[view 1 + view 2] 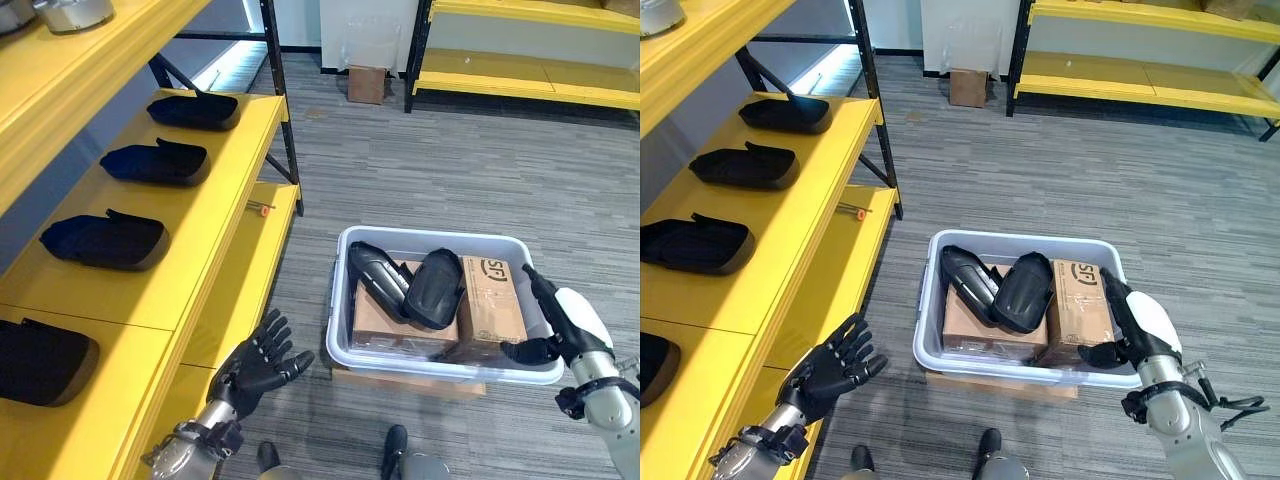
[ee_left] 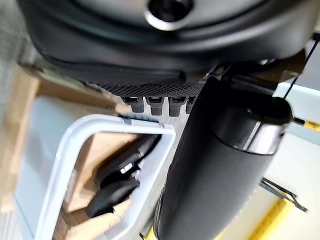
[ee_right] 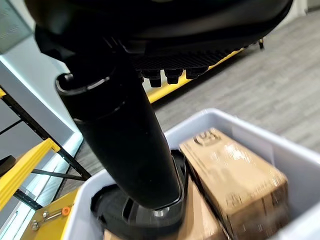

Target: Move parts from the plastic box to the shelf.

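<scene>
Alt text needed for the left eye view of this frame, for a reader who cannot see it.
A plastic box on a cardboard box holds two black parts lying on cardboard boxes. The open right robot hand is at its right rim, and the open left robot hand hangs between box and yellow shelf. Four black parts already line the shelf.

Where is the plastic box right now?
The plastic box sits on a cardboard box right of the yellow shelf, with the right hand at its right rim.
</scene>
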Controlling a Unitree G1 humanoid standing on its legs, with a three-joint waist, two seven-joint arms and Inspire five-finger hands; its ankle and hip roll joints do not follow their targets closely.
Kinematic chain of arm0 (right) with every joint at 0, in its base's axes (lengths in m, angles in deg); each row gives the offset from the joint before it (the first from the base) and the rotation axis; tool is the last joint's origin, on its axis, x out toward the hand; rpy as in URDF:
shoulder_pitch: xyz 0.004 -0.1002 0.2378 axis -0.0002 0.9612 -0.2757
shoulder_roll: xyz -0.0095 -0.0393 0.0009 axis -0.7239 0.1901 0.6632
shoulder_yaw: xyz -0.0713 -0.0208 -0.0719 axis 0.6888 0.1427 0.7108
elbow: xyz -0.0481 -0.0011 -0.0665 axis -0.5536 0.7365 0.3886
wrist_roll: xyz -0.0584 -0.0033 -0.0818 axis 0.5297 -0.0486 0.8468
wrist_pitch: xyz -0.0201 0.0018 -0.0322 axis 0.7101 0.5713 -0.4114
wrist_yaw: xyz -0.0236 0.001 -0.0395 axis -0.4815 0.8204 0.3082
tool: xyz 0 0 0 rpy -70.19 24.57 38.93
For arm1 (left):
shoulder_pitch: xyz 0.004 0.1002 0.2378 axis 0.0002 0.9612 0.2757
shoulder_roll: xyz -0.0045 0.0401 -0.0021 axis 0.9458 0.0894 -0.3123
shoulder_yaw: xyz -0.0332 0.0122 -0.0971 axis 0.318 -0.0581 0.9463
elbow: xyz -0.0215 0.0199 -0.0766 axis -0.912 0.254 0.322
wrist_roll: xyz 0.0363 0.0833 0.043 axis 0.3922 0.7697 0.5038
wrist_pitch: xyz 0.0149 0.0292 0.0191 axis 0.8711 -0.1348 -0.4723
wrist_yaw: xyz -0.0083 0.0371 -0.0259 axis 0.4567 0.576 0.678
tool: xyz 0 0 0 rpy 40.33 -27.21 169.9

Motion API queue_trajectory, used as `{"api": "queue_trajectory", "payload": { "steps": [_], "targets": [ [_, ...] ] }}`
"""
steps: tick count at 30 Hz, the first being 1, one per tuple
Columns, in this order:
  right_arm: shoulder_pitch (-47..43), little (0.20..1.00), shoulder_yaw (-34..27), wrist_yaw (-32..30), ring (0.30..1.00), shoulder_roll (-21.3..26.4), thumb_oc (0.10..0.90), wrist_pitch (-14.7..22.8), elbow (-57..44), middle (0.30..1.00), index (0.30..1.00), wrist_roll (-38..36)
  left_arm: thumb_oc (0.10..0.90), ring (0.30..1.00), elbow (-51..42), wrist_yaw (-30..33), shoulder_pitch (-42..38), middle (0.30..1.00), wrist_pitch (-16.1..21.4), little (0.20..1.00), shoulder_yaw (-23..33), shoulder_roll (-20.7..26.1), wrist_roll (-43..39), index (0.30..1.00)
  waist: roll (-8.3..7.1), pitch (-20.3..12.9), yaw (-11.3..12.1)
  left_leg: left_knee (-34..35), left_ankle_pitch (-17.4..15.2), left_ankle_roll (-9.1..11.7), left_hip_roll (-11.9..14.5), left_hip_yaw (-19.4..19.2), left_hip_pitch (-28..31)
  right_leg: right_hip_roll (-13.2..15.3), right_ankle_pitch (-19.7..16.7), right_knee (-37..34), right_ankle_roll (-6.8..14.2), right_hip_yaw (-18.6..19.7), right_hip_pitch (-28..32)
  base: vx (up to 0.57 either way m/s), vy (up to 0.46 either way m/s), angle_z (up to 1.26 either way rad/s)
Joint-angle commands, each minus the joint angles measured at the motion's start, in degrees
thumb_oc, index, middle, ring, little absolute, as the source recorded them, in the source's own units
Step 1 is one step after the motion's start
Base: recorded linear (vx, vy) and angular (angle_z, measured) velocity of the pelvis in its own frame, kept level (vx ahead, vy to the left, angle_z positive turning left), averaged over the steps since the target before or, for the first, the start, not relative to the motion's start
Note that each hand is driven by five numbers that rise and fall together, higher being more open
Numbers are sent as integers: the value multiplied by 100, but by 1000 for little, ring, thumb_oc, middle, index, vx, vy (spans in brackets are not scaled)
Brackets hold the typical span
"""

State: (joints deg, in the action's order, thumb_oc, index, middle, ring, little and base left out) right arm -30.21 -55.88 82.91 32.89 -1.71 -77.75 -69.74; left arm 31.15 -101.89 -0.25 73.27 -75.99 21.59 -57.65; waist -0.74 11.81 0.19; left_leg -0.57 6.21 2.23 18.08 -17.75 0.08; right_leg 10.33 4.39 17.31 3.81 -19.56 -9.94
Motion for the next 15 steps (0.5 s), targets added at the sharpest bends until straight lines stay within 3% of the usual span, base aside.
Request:
{"api": "queue_trajectory", "payload": {
  "steps": [1, 8, 11, 12, 13, 15],
  "targets": [
    [-498, 1000, -153, -353, 1000, 251, 900, 346, -239, 1000, 1000, 34, 900, 1000, -434, -90, -317, 1000, 342, 1000, 108, 239, 48, 1000, -81, -132, -53, -113, 491, 657, 536, -63, 77, 119, -7, -167, 4, 91, 459, 64, -56, 18],
    [-461, 1000, -67, -168, 1000, 312, 900, 536, -234, 1000, 1000, 510, 900, 1000, -291, -152, -465, 1000, 283, 1000, 22, 276, 176, 1000, -18, -170, -219, -564, 524, 773, 528, -502, 200, 96, 301, 43, -109, -78, 722, 102, -97, 24],
    [-525, 1000, 11, 18, 1000, 426, 900, 614, -240, 1000, 1000, 844, 900, 1000, -261, 85, -555, 1000, 336, 1000, 60, 285, 131, 1000, -54, -155, -232, -1005, 683, 853, 635, -646, 153, 13, 329, -63, -224, -180, 893, 66, -134, 17],
    [-564, 1000, 27, 40, 1000, 494, 900, 634, -251, 1000, 1000, 834, 900, 1000, -273, 102, -597, 1000, 314, 1000, 98, 290, 101, 1000, -95, -139, -231, -1378, 853, 944, 789, -727, 66, -2, 335, -161, -282, -231, 992, 88, -164, 15],
    [-676, 1000, 78, 86, 1000, 577, 900, 615, -261, 1000, 1000, 779, 900, 1000, -243, 106, -652, 1000, 272, 1000, 69, 285, 133, 1000, -114, -101, -200, -1708, 955, 1007, 850, -605, -146, -89, 317, -319, -340, -224, 1105, 98, -146, 20],
    [-822, 1000, 190, 126, 1000, 619, 900, 597, -263, 1000, 1000, 631, 900, 1000, -230, 167, -654, 1000, 228, 1000, 44, 237, 218, 1000, -92, -69, -90, -1520, 738, 854, 422, -282, -291, -168, 255, -398, -298, -92, 1120, 81, -20, 21]
  ]
}}
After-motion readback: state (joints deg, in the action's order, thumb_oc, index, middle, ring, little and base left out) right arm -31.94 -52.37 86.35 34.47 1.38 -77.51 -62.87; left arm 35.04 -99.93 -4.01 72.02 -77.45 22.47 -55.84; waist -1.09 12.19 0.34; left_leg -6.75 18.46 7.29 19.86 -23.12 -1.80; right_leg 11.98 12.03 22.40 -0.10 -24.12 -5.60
